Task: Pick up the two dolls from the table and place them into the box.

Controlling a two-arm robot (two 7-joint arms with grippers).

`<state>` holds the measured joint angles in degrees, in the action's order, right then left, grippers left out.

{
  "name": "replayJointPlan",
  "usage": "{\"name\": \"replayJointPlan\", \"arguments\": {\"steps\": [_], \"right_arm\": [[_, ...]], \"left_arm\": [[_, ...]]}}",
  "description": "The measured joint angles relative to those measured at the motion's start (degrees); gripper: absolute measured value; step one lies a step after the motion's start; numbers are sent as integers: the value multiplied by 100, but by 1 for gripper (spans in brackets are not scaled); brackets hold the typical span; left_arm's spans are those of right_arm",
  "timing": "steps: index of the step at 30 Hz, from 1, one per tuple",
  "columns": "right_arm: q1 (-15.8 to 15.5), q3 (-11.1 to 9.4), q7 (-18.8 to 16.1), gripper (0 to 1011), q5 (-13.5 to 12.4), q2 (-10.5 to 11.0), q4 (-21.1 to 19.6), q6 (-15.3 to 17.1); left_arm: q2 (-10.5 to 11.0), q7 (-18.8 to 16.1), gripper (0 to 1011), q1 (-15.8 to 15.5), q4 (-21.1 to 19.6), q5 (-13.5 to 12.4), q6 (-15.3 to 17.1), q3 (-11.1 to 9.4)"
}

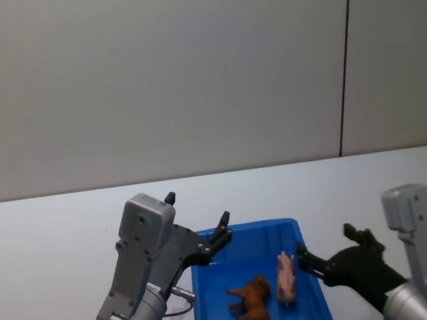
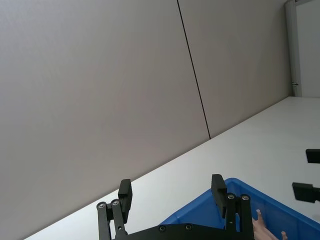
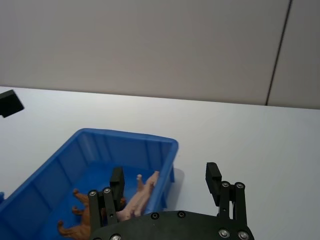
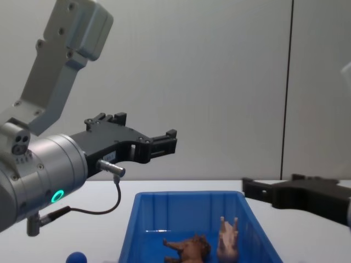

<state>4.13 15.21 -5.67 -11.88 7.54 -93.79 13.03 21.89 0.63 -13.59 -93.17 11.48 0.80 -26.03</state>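
From the head camera, looking down: a bright blue box (image 1: 244, 227) with a thick rim, set on the plain white bench (image 1: 44, 233). Inside it, side by side and just apart, both dolls. On the left, the brown doll (image 1: 250, 301), shaggy-maned, lying on its side with legs toward the box's left wall. On the right, the pale pink doll (image 1: 286, 278), pig-like, stretched along the right wall.

From the chest camera, lower and side-on: the ribbed inner wall of the box, the pink doll's legs sticking up in the air, the brown doll low on the box floor beside it. Also a small blue ball (image 4: 75, 257) on the bench, left of the box.

From the left wrist camera: the left end effector (image 2: 171, 185), fingers spread wide, holding nothing, raised above the box's far left corner. A sliver of the pink doll inside the box just past one finger.

From the right wrist camera: the right end effector (image 3: 165, 173), likewise wide open and empty, hanging beside the box's right rim, with both dolls in the box just past its fingers.
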Motion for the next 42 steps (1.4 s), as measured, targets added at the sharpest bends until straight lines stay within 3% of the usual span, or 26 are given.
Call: {"name": "replayJointPlan", "arguments": {"steps": [8, 17, 27, 30, 42], "right_arm": [[-286, -87, 410, 1001, 1, 156, -306, -65], [-452, -134, 638, 1001, 0, 250, -488, -98], [-534, -158, 744, 1001, -3, 295, -574, -113], [-554, -165, 770, 1001, -4, 306, -597, -116], [-587, -175, 818, 1001, -5, 323, -632, -124]], "left_arm": [[0, 0, 1001, 0, 0, 0, 0, 0], [17, 1, 1001, 18, -28, 20, 95, 18], [151, -22, 1001, 111, -218, 223, 639, 114], [238, -68, 1001, 185, -316, 362, 940, 171], [538, -297, 1001, 474, -598, 813, 1635, 346]]}}
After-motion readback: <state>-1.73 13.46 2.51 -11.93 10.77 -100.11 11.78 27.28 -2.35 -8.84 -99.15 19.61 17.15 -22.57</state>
